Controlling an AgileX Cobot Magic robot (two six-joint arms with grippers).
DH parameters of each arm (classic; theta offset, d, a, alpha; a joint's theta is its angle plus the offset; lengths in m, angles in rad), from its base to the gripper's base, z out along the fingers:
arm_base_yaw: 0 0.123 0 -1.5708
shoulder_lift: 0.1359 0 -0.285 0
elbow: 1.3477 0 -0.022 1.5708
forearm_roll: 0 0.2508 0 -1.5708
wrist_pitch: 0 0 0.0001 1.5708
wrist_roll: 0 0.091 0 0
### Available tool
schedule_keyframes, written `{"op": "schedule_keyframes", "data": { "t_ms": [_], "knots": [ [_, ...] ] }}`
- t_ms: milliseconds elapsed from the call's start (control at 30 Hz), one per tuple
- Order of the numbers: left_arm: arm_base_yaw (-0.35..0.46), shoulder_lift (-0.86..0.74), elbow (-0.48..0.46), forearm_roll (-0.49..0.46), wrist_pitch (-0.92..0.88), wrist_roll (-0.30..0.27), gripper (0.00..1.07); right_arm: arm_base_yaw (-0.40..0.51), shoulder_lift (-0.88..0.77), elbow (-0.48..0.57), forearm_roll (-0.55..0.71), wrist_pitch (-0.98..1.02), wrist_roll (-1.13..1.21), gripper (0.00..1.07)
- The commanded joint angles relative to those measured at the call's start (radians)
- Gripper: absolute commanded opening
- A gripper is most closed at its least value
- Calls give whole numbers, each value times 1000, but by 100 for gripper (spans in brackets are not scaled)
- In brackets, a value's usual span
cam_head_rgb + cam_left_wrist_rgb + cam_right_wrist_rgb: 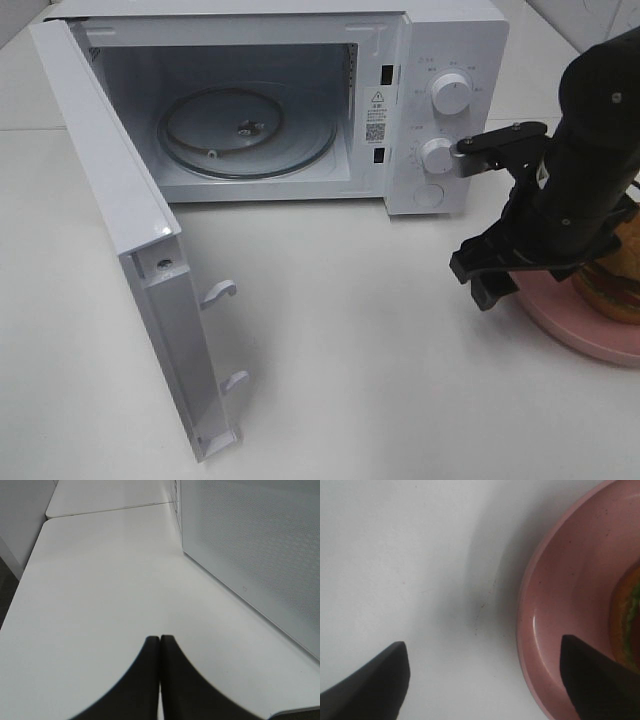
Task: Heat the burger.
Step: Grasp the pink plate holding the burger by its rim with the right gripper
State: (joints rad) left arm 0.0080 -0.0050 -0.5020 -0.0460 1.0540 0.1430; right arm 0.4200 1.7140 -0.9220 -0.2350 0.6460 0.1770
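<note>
A white table fills the overhead view, with a white microwave at 12 o'clock. Its door is swung wide toward 8 o'clock, and the glass turntable inside is bare.

The burger sits on a pink plate at 4 o'clock, largely hidden behind the right arm. The right gripper hangs over the plate's near rim with its jaws spread wide and holding nothing. One finger is above the table and the other above the plate. The left gripper is closed and empty beside the microwave's outer wall.

The step looks like taking the plate by its rim. The gripper should lower until the rim lies between the fingers, keep the inner finger off the bun, close firmly, and lift level so the burger does not slide.
</note>
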Motion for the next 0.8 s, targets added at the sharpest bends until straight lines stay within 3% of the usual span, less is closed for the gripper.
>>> {"op": "schedule_keyframes", "data": {
  "t_ms": [33,300,667,767,800],
  "knots": [
    [1,-21,4,2,-13,-8,0,-1,31,-4,-22,1,4,77],
    [1,-21,4,2,-13,-8,0,-1,128,-4,-30,-60,4,76],
    [1,-21,4,2,-13,-8,0,-1,201,-4,-136,-89,61,76],
    [1,-21,4,2,-13,-8,0,-1,206,-4,-136,-97,56,72],
    [1,-21,4,2,-13,-8,0,-1,206,-4,-136,-97,56,65]
  ]
}}
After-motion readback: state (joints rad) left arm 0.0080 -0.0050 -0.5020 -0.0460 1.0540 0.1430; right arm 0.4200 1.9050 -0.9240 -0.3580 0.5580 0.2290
